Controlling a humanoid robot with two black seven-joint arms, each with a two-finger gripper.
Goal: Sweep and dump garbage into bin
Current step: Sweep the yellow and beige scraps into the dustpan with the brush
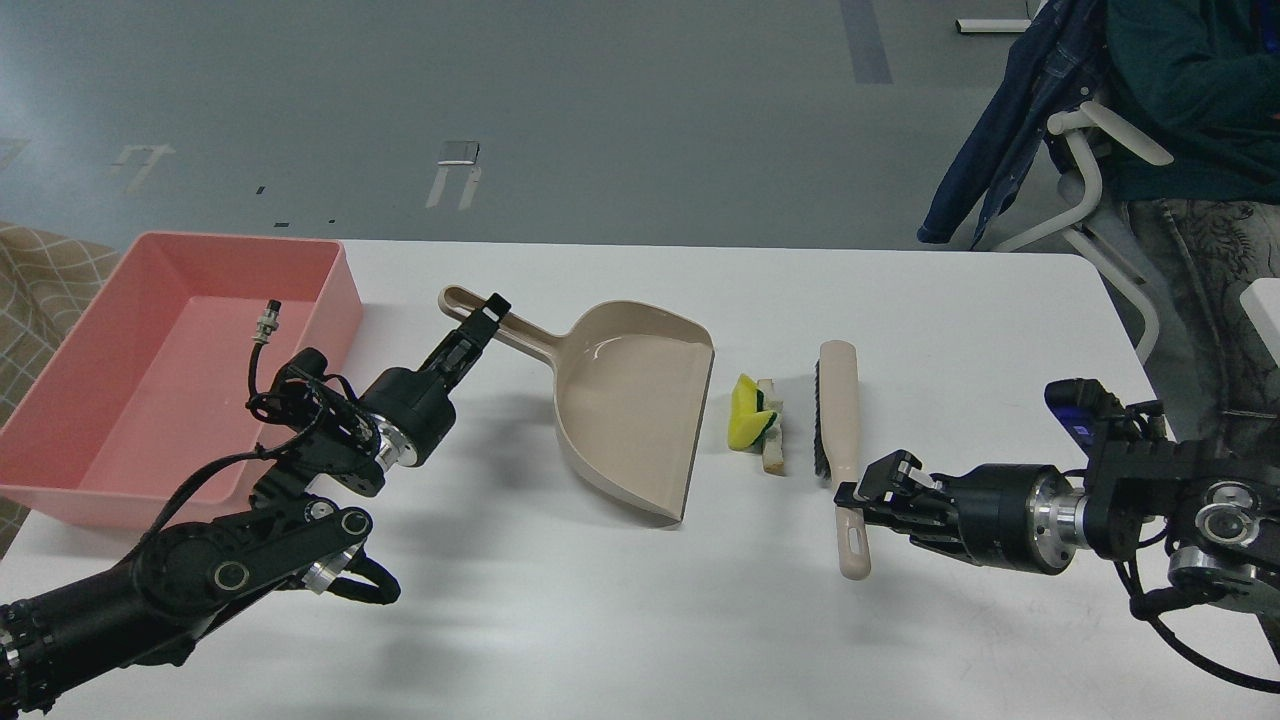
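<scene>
White surface (620, 620) with grey floor beyond carries everything. At its left edge sits the salmon-pink bin (60, 470). Left gripper (487, 318) has its fingers closed on the handle of the beige dustpan (630, 400), which lies flat near the middle. Right gripper (868, 492) is clamped on the lower handle of the brush (838, 400). Between dustpan mouth and brush bristles lie the yellow sponge chunk (748, 412) and the bread piece (771, 450), touching each other

On the table (620, 620), the bin (120, 480) stood far left, then the dustpan (630, 400), the garbage (758, 420), and the brush (840, 440) rightmost.
</scene>
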